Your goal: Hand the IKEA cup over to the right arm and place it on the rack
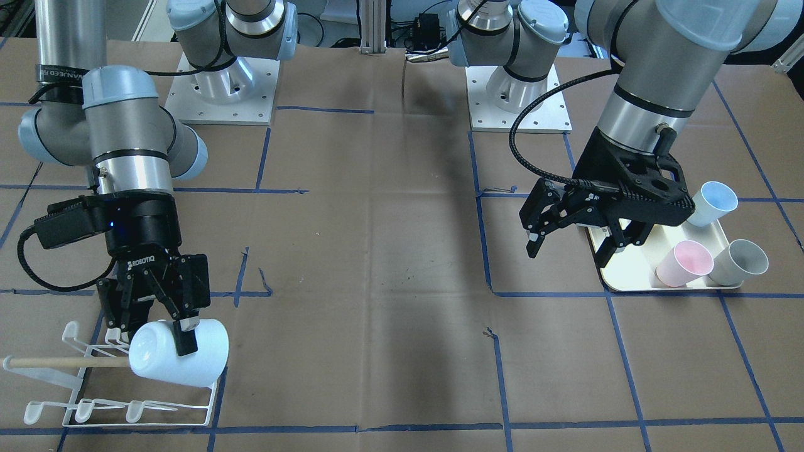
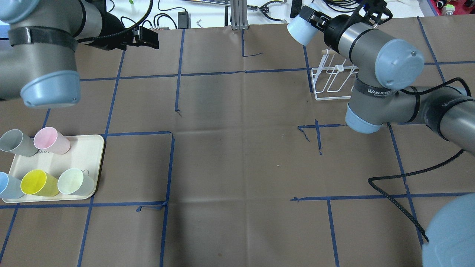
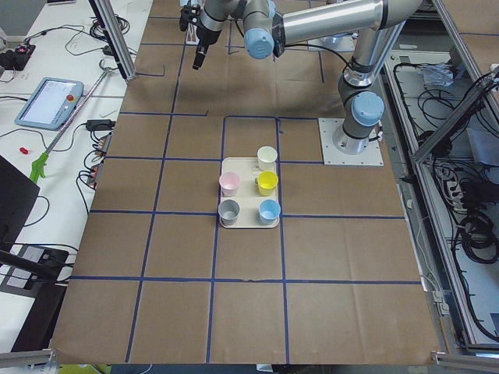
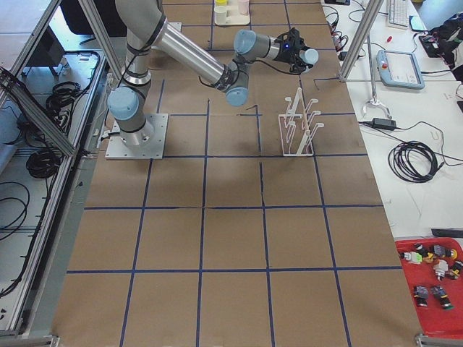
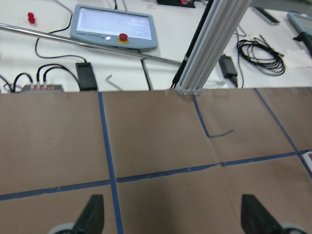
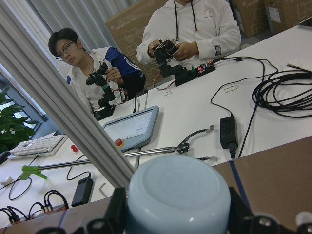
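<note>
The pale blue IKEA cup (image 1: 188, 361) lies on its side in my right gripper (image 1: 179, 336), which is shut on it. The cup hangs high, well clear of the white wire rack (image 1: 144, 411) and its wooden dowel (image 1: 63, 362). The overhead view shows the cup (image 2: 302, 29) beyond the rack (image 2: 332, 83). The cup fills the bottom of the right wrist view (image 6: 178, 195). My left gripper (image 1: 568, 251) is open and empty, high over the table. Its fingertips (image 5: 92, 214) show above bare paper.
The tray holds several cups: pink (image 2: 52, 140), grey (image 2: 16, 142), yellow (image 2: 37, 183), pale green (image 2: 74, 181) and blue (image 2: 7, 185). Brown paper with blue tape lines covers the table. An aluminium post (image 5: 204, 48) and cables stand past the far edge. Two operators (image 6: 180, 29) sit beyond.
</note>
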Robot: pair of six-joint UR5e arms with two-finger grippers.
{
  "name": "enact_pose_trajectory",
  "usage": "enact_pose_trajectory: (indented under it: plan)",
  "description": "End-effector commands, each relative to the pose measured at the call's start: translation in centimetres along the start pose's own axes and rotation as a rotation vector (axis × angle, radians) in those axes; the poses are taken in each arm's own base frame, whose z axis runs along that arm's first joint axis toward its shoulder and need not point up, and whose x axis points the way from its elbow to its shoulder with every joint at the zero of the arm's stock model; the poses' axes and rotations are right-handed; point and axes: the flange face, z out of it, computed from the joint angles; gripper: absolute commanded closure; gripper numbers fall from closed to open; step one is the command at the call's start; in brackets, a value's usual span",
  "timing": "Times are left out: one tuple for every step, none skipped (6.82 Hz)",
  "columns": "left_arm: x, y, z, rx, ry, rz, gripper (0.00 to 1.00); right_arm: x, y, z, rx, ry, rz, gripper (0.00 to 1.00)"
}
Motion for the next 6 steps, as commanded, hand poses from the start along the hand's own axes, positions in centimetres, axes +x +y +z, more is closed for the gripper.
enact_pose_trajectory:
  plan:
    - [0.1, 3.5, -2.6, -0.297, -0.055, -0.038, 0.01, 2.2, -1.4, 1.7, 0.037, 0.055, -0.196, 0.78]
    - [0.3, 4.6, -2.8, -0.309, -0.055, -0.037, 0.01, 3.1, -1.3, 2.9, 0.033, 0.086, -0.269, 0.78]
    - [0.4, 5.1, -3.0, -0.311, -0.056, -0.035, 0.01, 4.7, -1.3, 3.8, 0.027, 0.111, -0.312, 0.78]
    - [-0.3, 5.3, -3.1, -0.314, -0.059, -0.041, 0.01, 6.1, -1.4, 4.2, 0.025, 0.128, -0.309, 0.78]
    - [-2.1, 5.8, -2.9, -0.324, -0.077, -0.065, 0.01, 6.6, -0.7, 4.9, 0.010, 0.133, -0.320, 0.78]
    - [-5.6, 6.4, -2.1, -0.347, -0.096, -0.074, 0.01, 7.1, 0.0, 5.4, -0.005, 0.136, -0.345, 0.78]
